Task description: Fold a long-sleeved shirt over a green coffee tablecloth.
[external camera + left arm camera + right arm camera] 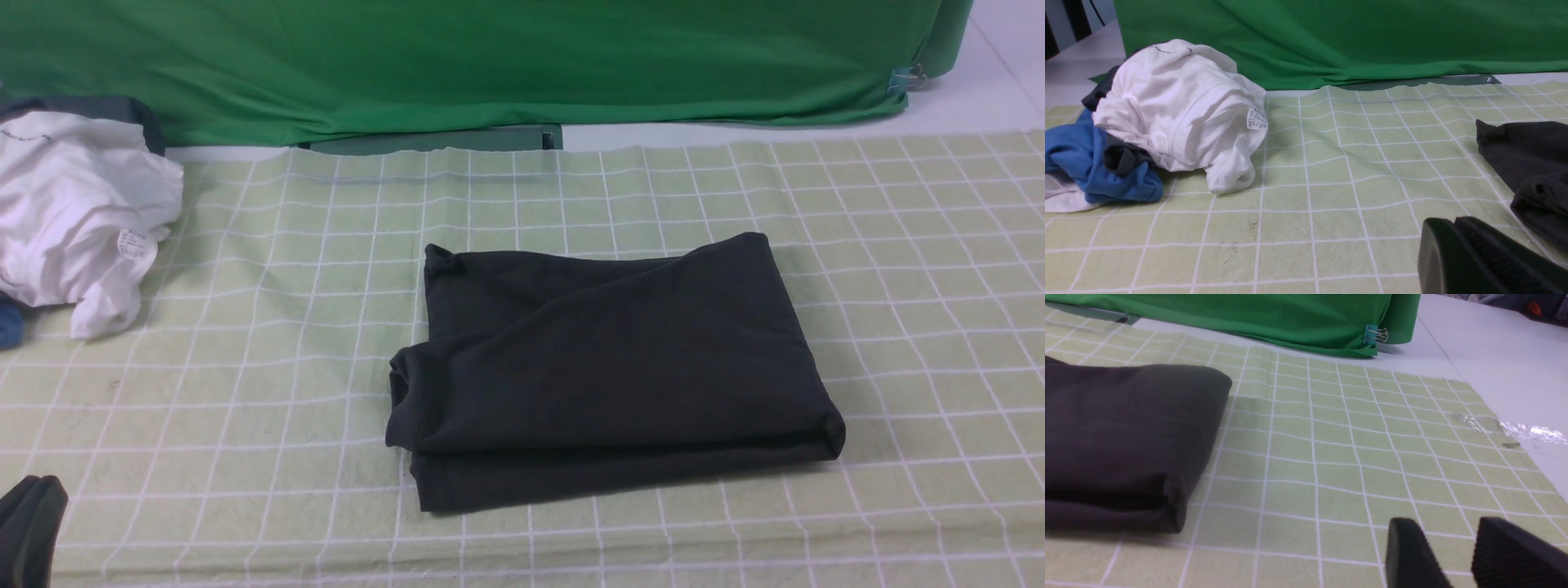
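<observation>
- front view shows the long-sleeved shirt (612,367), black and folded into a thick rectangle, lying near the middle of the green coffee tablecloth (898,245); no print is visible on it.
- the white garment (1180,114), crumpled at the cloth's far left, carries a small white label (1257,119) whose writing is too small to read.
- left pincer (1457,261) is clenched, holds nothing and hovers well above the cloth, far to the left of the shirt.
- right pincer (1457,555) is partly parted and empty, right of the shirt and apart from it.
- a blue garment (1094,163) and a dark one lie beneath the white garment.
- plain deep-green cloth (490,57) hangs behind, held by a binder clip (1376,334).
</observation>
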`<state>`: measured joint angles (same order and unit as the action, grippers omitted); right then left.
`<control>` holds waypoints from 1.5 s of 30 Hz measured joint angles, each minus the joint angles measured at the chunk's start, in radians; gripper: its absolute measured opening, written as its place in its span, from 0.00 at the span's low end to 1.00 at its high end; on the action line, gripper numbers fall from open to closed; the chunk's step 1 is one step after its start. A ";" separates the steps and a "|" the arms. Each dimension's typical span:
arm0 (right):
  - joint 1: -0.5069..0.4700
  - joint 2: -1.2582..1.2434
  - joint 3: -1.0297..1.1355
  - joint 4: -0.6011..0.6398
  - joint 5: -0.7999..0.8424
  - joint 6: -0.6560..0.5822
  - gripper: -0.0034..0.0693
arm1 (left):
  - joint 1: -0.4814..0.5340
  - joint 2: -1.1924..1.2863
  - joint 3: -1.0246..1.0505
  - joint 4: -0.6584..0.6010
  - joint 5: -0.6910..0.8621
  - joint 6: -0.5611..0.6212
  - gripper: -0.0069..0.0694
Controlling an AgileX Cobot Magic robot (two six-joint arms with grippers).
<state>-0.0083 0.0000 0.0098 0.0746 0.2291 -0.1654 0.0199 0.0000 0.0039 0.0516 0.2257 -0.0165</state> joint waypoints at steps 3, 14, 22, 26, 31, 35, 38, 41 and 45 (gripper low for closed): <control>0.000 0.000 0.000 0.000 0.000 0.000 0.38 | 0.000 0.000 0.000 0.000 0.000 0.000 0.11; 0.000 0.000 0.000 0.000 0.000 0.000 0.38 | 0.000 0.000 0.000 0.000 0.000 0.017 0.11; 0.000 0.000 0.000 0.000 0.000 0.000 0.38 | 0.000 0.000 0.000 0.000 0.000 0.017 0.11; 0.000 0.000 0.000 0.000 0.000 0.000 0.38 | 0.000 0.000 0.000 0.000 0.000 0.017 0.11; 0.000 0.000 0.000 0.000 0.000 0.000 0.38 | 0.000 0.000 0.000 0.000 0.000 0.017 0.11; 0.000 0.000 0.000 0.001 0.000 0.000 0.38 | 0.000 0.000 0.000 0.000 0.000 0.017 0.11; 0.000 0.000 0.000 0.001 0.000 0.000 0.38 | 0.000 0.000 0.000 0.000 0.000 0.017 0.11; 0.000 0.000 0.000 0.001 0.000 0.000 0.38 | 0.000 0.000 0.000 0.000 0.000 0.017 0.11; 0.000 0.000 0.000 0.001 0.000 0.000 0.38 | 0.000 0.000 0.000 0.000 0.000 0.017 0.11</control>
